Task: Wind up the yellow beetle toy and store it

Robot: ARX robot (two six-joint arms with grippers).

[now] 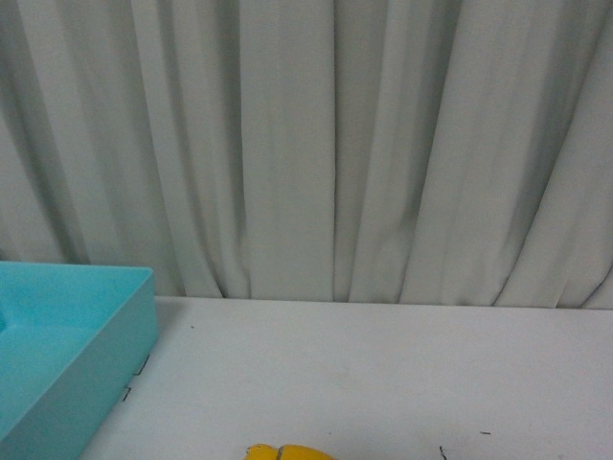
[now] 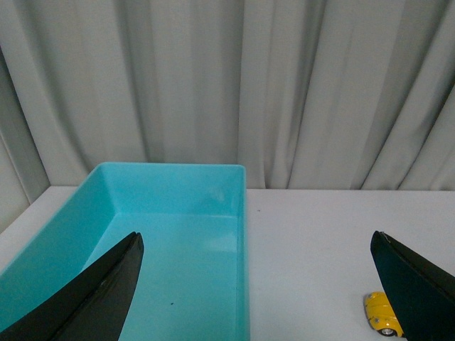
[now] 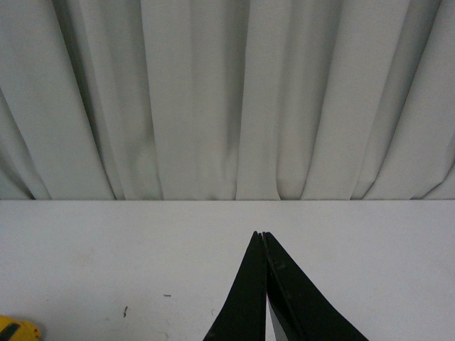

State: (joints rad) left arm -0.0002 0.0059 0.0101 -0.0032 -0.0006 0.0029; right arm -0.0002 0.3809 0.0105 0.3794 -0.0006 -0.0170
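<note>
Front view: the yellow beetle toy (image 1: 287, 452) peeks in at 6 o'clock, with the teal bin (image 1: 96, 383) at 8. Left wrist view: the left gripper (image 2: 257, 238) gapes wide, toy at its 4 o'clock beside one finger (axis unclear, half hidden); probably the nearer arm. Right wrist view: the right gripper (image 3: 260, 234) is clenched and empty, toy well apart at 8 o'clock.
</note>
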